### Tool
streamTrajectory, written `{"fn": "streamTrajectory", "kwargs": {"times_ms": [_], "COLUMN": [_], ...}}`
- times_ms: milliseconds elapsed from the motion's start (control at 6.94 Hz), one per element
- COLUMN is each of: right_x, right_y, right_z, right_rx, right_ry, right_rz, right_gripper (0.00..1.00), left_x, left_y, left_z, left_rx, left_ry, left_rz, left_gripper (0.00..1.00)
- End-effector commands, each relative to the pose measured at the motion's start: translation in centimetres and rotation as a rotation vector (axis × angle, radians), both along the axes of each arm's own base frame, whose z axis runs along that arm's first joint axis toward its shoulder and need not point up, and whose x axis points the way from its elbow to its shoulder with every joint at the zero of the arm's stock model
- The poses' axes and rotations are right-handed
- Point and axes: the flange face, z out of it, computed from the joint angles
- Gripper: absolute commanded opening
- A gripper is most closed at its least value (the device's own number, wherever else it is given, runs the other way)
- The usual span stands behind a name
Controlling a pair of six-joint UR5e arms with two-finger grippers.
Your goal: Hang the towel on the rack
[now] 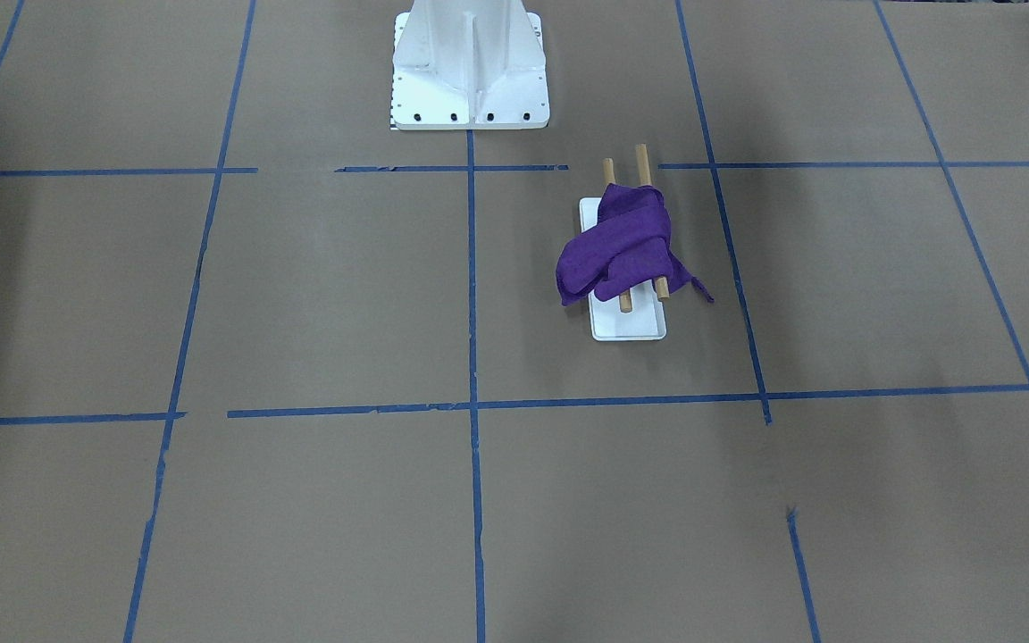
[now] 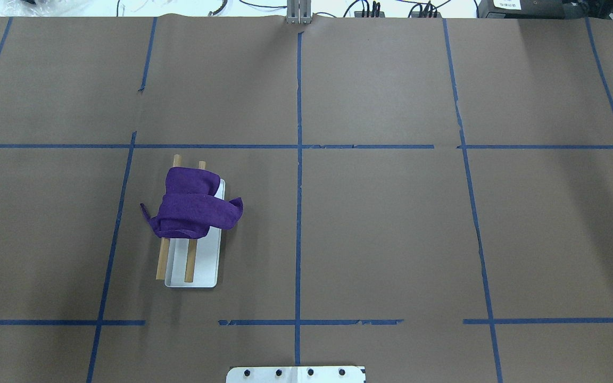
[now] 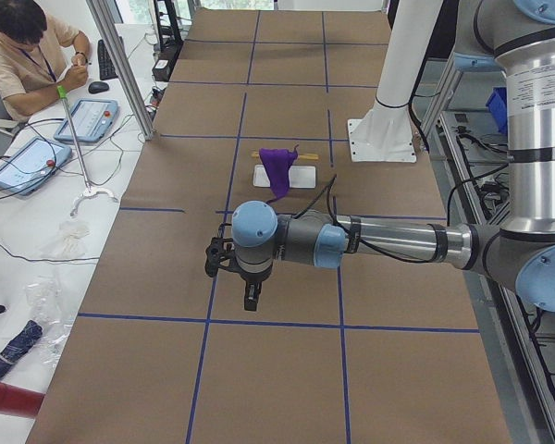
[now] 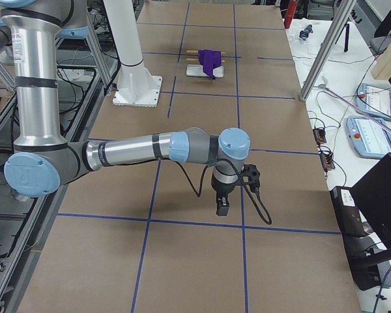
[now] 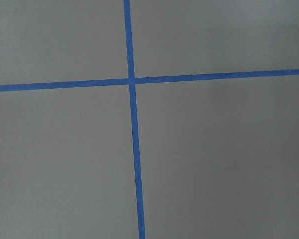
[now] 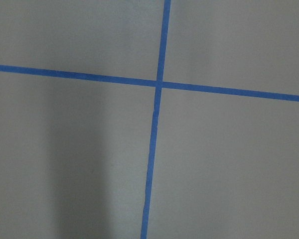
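table (image 2: 391,239): wore brown paper (image 2: 540,239) edge to edge. bore blue tape grid (image 2: 299,213) in large rectangles, several lines broken by gaps. carried flat white rack base plate (image 2: 200,279) on robot's left half, wholly inside one grid cell, long side running away from robot. held white robot pedestal (image 1: 470,98) at middle of robot-side edge, dark bolt heads along its foot, centre tape line meeting it.

I see a deep purple towel (image 2: 192,210) on a rack (image 2: 190,263) of pale wooden rods with a plain white base plate (image 2: 208,268). Around the rack, the table (image 2: 391,223) is flat brown, crossed by a grid of blue tape lines (image 2: 299,213). Behind the rack, the pedestal (image 1: 470,62) is white.
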Motion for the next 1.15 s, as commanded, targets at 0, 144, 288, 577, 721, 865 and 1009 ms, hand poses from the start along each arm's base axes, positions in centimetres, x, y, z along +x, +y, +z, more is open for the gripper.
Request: {"fn": "streamTrajectory", "kwargs": {"times_ms": [0, 144, 288, 577, 721, 865, 1009], "right_x": [-0.2, -0.3, -0.7, -0.8, -0.8, -0.9, -1.6], "right_y": [-0.1, -0.4, -0.3, -0.7, -0.7, -0.6, -0.7], "right_z": [-0.1, -0.7, -0.6, -1.2, -0.8, -1.0, -1.2], "right_rx": [0.004, 0.018, 0.012, 0.024, 0.016, 0.012, 0.010], "right_ry": [-0.003, -0.005, -0.023, -0.028, -0.028, -0.037, -0.054], "right_rz": [-0.004, -0.003, -0.008, -0.009, -0.010, -0.005, -0.009], "right_gripper": [1.00, 1.00, 1.00, 1.00, 1.00, 1.00, 1.00], "left_x": [0.2, 2.4, 2.6, 2.7, 2.6, 2.4, 2.5], "left_y": [-0.2, -2.1, -2.8, -3.0, -2.8, -2.5, -2.4], "left_z": [0.0, -0.9, -2.0, -2.5, -2.7, -2.9, -2.6], "left_rx": [0.028, 0.053, 0.056, 0.054, 0.043, 0.013, -0.020], "left_ry": [0.003, -0.040, -0.058, -0.057, -0.058, -0.060, -0.068], "left_rz": [0.005, 0.048, 0.052, 0.053, 0.052, 0.049, 0.052], "left_gripper": [1.00, 1.00, 1.00, 1.00, 1.00, 1.00, 1.00]}}
